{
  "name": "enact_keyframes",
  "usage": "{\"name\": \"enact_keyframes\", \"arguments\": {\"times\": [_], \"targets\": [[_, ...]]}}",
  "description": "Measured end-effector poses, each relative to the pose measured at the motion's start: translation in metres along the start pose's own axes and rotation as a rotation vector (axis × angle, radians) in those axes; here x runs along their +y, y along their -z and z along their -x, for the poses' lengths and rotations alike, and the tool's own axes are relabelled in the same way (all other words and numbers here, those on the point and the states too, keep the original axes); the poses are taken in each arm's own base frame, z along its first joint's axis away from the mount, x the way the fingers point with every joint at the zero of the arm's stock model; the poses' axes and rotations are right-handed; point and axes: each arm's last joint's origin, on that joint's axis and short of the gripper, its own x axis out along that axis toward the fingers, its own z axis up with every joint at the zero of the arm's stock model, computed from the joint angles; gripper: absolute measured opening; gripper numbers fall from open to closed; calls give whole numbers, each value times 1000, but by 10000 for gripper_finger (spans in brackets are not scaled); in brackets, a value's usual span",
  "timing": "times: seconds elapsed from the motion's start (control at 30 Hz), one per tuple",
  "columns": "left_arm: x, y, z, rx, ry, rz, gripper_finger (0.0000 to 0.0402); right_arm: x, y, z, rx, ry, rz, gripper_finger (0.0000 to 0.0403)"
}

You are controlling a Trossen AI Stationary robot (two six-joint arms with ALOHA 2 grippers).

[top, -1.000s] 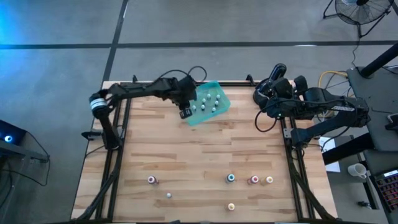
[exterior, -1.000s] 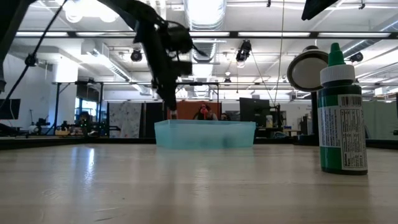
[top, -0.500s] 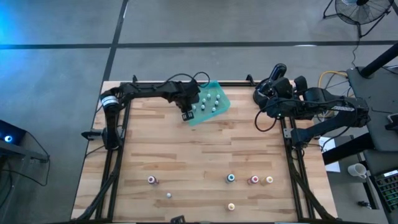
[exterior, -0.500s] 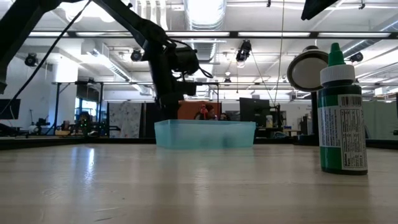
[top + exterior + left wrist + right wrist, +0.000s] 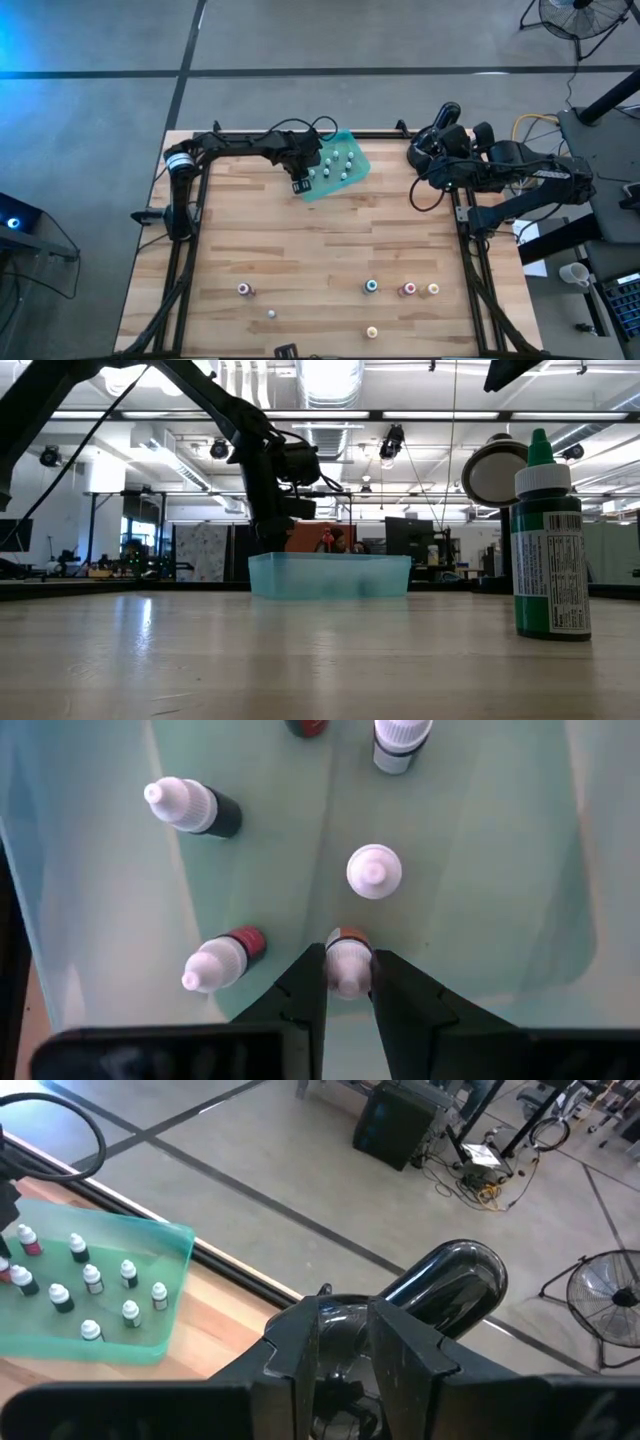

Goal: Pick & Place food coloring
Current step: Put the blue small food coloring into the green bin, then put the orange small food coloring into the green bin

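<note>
A translucent teal tray stands at the table's far edge and holds several white-capped food coloring bottles. My left gripper reaches down into the tray's near left part and is starting to open around an orange bottle. In the low view it dips behind the tray wall. More bottles stand loose near the table's front edge. My right gripper waits raised at the far right corner. My left gripper has the orange bottle's white cap between its two fingertips. The fingers come from above, slanting down toward the right. The bottle stands upright among the others, low in the tray; whether its foot rests on the tray floor I cannot tell.
A black round lamp-like device stands just beyond my right gripper. A green bottle stands close to the low camera. Loose bottles dot the near half; bare wood lies between them and the tray.
My left gripper has come down with the small bottle from above the tray's wall into the tray, tipping a little steeper, and is now starting to open. The tray has kept its place.
</note>
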Motion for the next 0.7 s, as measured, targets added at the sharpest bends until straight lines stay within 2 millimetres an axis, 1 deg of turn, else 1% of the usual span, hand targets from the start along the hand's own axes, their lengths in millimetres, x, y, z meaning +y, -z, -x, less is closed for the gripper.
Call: {"name": "enact_keyframes", "arguments": {"times": [0.23, 0.37, 0.43, 0.5, 0.6, 0.7], "targets": [[2, -6, 7, -22, -7, -14, 89, 0, 0, 0, -1, 1, 0, 82], [3, -13, 20, -23, -6, -19, 103, 0, 0, 0, -2, 2, 0, 82], [3, -16, 32, 5, 3, -58, 105, 0, 0, 0, -2, 2, 0, 82], [-1, -16, 49, 34, 24, -144, 105, 0, 0, 0, -2, 2, 0, 82], [-14, -12, 78, 20, 111, -284, 105, 0, 0, 0, -2, 2, 0, 82], [-28, -3, 104, -24, 134, -345, 105, 0, 0, -1, 0, 7, -2, 82]]}}
